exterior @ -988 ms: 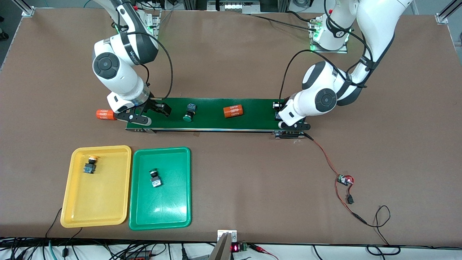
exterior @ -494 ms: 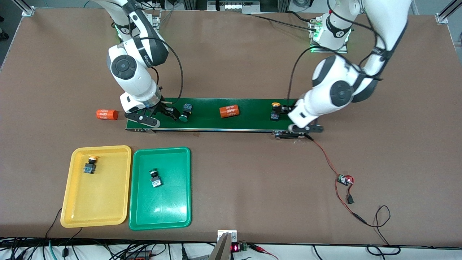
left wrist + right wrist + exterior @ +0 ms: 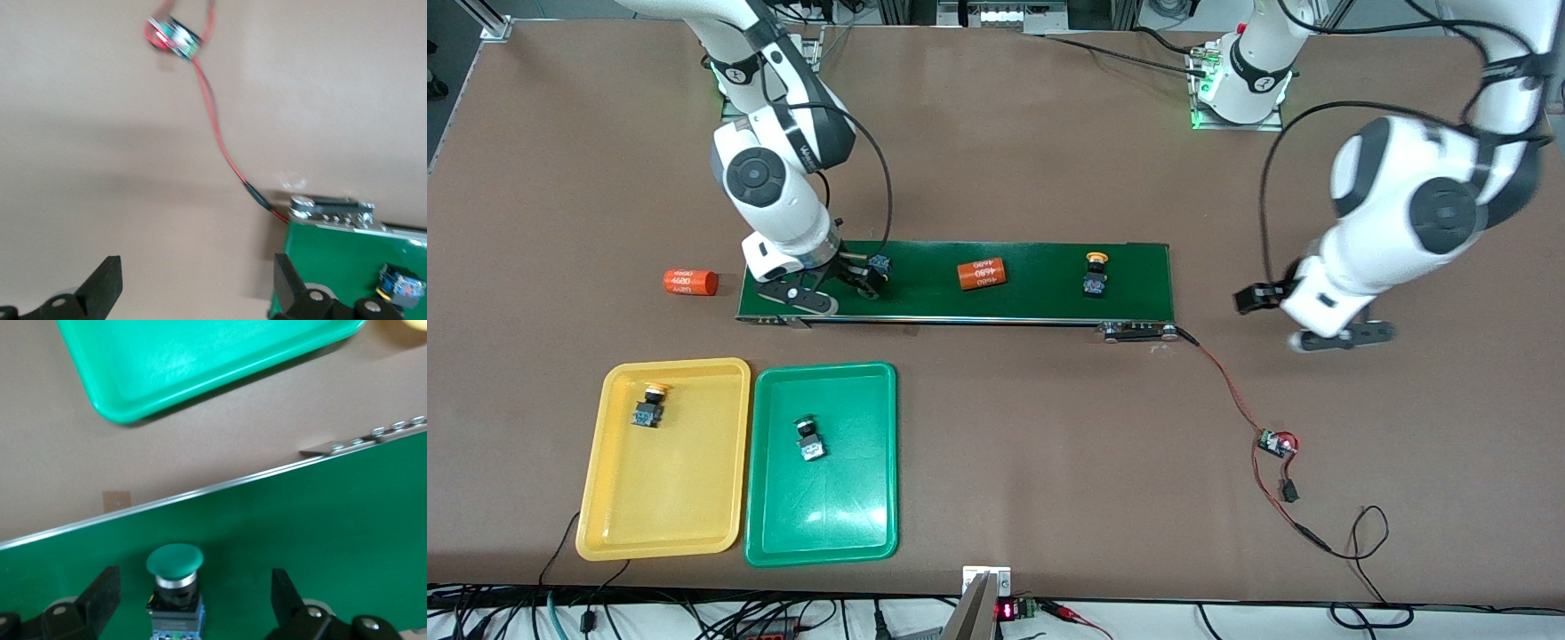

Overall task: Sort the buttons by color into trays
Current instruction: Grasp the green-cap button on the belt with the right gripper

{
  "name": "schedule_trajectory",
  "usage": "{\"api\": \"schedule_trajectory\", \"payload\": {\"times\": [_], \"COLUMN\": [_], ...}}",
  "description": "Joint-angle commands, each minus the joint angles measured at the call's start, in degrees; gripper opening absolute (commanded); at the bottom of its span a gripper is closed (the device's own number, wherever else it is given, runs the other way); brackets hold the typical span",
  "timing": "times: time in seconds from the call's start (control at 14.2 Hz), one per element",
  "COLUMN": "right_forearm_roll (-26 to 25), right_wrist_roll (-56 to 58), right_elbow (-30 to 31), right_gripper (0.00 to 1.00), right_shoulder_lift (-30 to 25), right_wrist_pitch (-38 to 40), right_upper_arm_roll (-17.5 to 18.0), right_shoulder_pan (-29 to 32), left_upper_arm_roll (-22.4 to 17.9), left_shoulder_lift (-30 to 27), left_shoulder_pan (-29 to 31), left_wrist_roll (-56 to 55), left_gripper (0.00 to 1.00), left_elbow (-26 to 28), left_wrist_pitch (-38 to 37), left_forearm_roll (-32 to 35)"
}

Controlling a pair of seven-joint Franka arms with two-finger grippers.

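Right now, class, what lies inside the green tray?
The green tray holds one button with a black-and-blue body, lying on its side. Its cap colour is hard to tell from here. Nothing else shows inside.

The front camera sits high across the desk (image 3: 996, 160), facing both robot bases and taking in the whole top. The right wrist camera looks down from close above the conveyor belt (image 3: 300, 540) at a green-capped button (image 3: 174, 587) between its fingers (image 3: 100, 597) — a corner of the green tray (image 3: 127, 410) also shows, as in the front view. The left wrist camera looks down on bare desk beside the belt's end, sharing the red wire (image 3: 217, 137) and small circuit board (image 3: 175, 39) with the front view.
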State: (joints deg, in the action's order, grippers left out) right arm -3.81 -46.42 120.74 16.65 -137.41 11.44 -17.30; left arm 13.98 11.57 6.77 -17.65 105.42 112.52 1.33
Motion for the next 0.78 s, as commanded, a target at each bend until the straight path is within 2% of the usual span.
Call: {"api": "schedule_trajectory", "payload": {"times": [0.0,0.14,0.28,0.42,0.49,0.56,0.71], "right_forearm_roll": [-3.21,-3.39,-3.83,-4.80,-4.98,-4.98,-4.98], "right_wrist_roll": [0.09,0.80,1.15,1.15,1.24,1.24,1.24], "right_elbow": [0.11,0.20,0.20,0.20,0.20,0.20,0.11], "right_gripper": [1.00,1.00,1.00,0.72,0.53,0.40,0.14], "right_shoulder_lift": [0.84,1.45,2.59,3.21,3.21,3.30,3.30], "right_wrist_pitch": [-1.02,-1.02,-1.02,-1.02,-1.02,-1.02,-0.93], "right_upper_arm_roll": [-0.28,-0.28,-0.28,-0.28,-0.28,-0.28,-0.28], "right_shoulder_pan": [-1.16,-1.25,-1.68,-1.95,-1.95,-1.95,-1.86], "left_upper_arm_roll": [-4.30,-7.64,-9.05,-8.98,-8.97,-9.06,-8.62], "left_shoulder_lift": [-0.33,-0.32,-0.41,-0.41,-0.59,-1.28,-2.69], "left_shoulder_pan": [-1.15,-1.41,-1.41,-0.89,-0.62,0.16,0.44], "left_wrist_roll": [4.80,8.06,8.42,8.60,8.60,8.60,10.16], "left_gripper": [1.00,1.00,1.00,1.00,1.00,1.00,1.00], "left_elbow": [-7.65,-13.37,-18.38,-22.52,-22.97,-22.80,-21.75], "left_wrist_pitch": [-6.85,-11.87,-18.27,-22.16,-22.61,-23.22,-24.10], "left_forearm_roll": [0.87,0.69,0.43,0.08,-1.05,-3.42,-4.06]}}
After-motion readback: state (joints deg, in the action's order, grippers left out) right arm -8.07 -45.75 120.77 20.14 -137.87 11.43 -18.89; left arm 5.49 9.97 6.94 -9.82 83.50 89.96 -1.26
